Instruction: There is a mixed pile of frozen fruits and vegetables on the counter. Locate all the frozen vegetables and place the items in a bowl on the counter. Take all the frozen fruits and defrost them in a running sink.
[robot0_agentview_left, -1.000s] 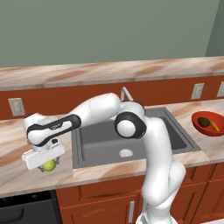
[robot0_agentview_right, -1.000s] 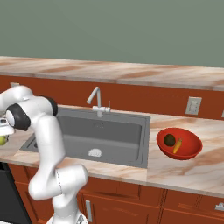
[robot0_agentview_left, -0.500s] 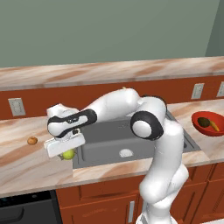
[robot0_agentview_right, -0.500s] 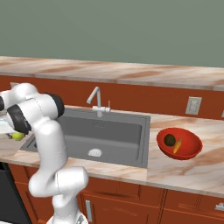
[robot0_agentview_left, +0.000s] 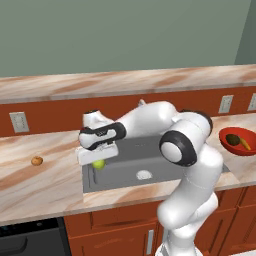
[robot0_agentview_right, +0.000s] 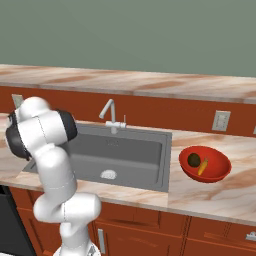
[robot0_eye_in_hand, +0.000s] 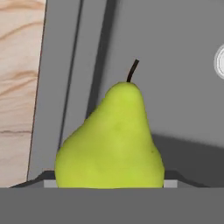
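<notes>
A beige-and-pink marbled stone bench (robot0_agentview_left: 45, 185) runs over reddish-brown cabinets, with a dark grey rectangular sink (robot0_agentview_left: 125, 170) set into it. The white arm's claw (robot0_agentview_left: 98, 161) hangs over the sink's left end, clamped on a yellow-green pear with a dark stem (robot0_eye_in_hand: 111, 140); the hand view shows grey basin floor beyond the fruit. A small orange-brown ball (robot0_agentview_left: 36, 161) lies on the bench left of the sink. To the right, a glossy red bowl (robot0_agentview_right: 216, 172) holds a dark brown lump (robot0_agentview_right: 194, 159) and an orange carrot (robot0_agentview_right: 202, 166).
</notes>
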